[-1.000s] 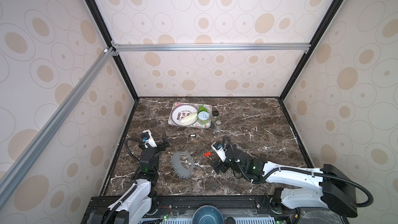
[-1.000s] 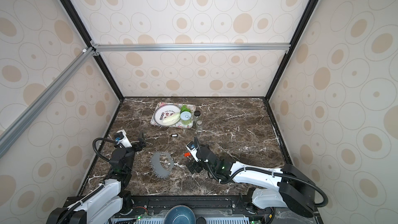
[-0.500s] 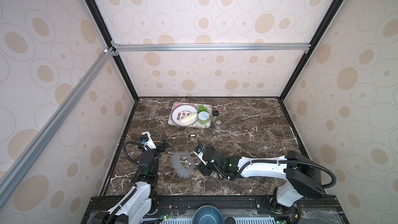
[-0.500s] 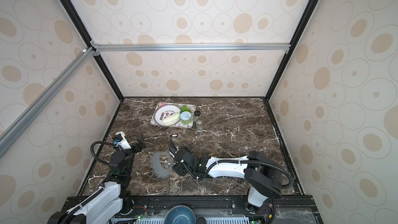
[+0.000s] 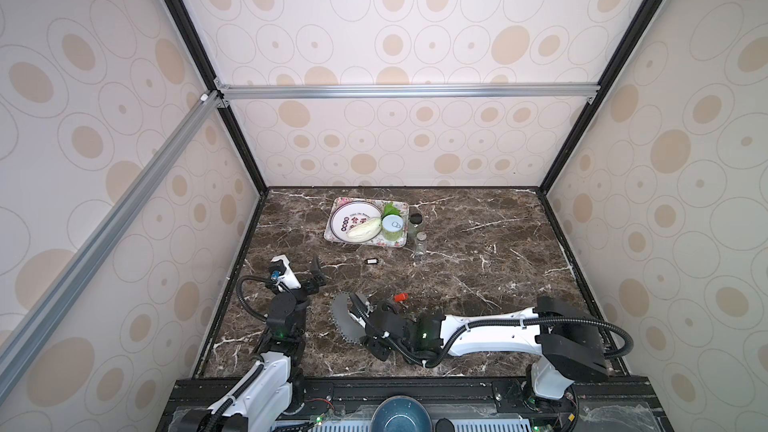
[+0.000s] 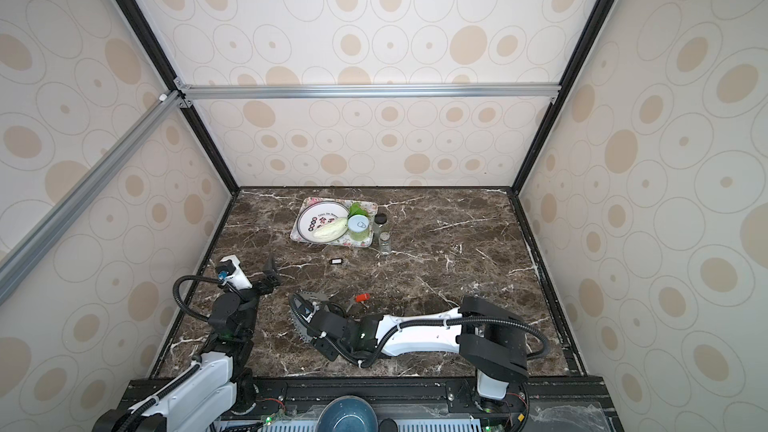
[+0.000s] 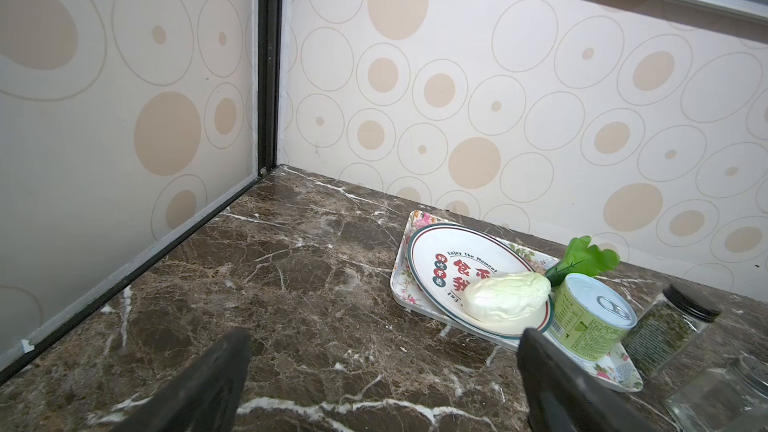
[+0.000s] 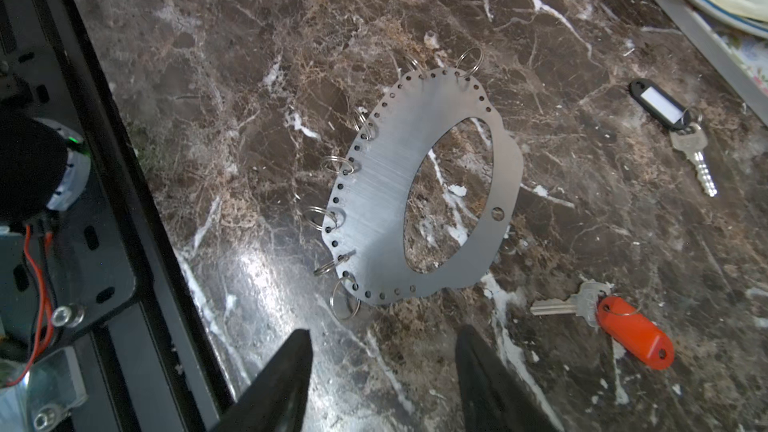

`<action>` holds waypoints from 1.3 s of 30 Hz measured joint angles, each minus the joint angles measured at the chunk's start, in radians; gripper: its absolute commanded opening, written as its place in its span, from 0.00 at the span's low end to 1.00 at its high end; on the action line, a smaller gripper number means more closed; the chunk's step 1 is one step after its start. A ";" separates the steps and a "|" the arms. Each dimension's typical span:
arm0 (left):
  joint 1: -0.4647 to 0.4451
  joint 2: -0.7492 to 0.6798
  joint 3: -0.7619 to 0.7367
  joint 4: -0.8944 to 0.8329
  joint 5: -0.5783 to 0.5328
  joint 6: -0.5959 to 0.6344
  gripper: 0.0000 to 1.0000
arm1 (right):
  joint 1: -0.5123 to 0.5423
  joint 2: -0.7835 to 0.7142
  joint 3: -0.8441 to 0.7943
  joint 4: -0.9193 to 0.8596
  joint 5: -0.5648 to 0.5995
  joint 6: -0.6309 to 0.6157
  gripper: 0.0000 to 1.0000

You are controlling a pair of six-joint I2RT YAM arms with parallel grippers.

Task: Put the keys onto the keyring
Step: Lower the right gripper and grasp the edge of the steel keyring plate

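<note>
Two keys lie loose, neither on the keyring.

Both top views: right gripper [image 5: 359, 305] is over the keyring [image 5: 340, 317], and its arm hides most of the loop. Red key [image 5: 401, 296] is back from the fingertips, beside the wrist. Black key [image 5: 372, 261] is well apart. Left gripper [image 5: 317, 274] is off to the side, so the right arm is nearer.

Left wrist: fingers spread wide and empty. Only the tray [image 7: 398, 288] is ahead, no task parts.

Right wrist: fingers parted, gripping nothing. Keyring's long axis runs away from the fingertips, near end just ahead, split rings [image 8: 340, 166] along one edge. Red key is outboard of one finger. Height above the keyring: can't tell.
</note>
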 measured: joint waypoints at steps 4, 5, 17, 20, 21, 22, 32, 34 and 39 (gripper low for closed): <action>0.000 0.000 0.000 0.000 -0.008 0.000 1.00 | 0.001 0.057 0.059 -0.069 0.017 0.019 0.50; 0.000 0.000 0.000 0.000 -0.011 0.000 1.00 | 0.001 0.076 0.078 -0.093 0.020 0.025 0.49; 0.000 0.002 0.000 0.002 -0.016 0.000 1.00 | 0.014 0.185 0.192 -0.237 0.014 0.065 0.49; 0.000 0.002 0.000 0.003 -0.017 0.000 1.00 | 0.016 0.201 0.212 -0.247 0.013 0.067 0.49; 0.000 0.002 0.000 0.003 -0.016 0.000 1.00 | 0.016 0.205 0.216 -0.248 0.013 0.068 0.49; 0.000 0.002 0.000 0.003 -0.016 0.000 1.00 | 0.017 0.208 0.218 -0.251 0.013 0.068 0.49; 0.000 0.002 0.000 0.003 -0.019 0.000 1.00 | 0.027 0.249 0.250 -0.278 0.010 0.069 0.48; 0.000 0.002 0.000 0.003 -0.019 -0.001 1.00 | 0.030 0.256 0.258 -0.282 0.009 0.069 0.48; 0.000 0.002 0.000 0.003 -0.019 -0.001 1.00 | 0.032 0.267 0.274 -0.286 0.008 0.070 0.47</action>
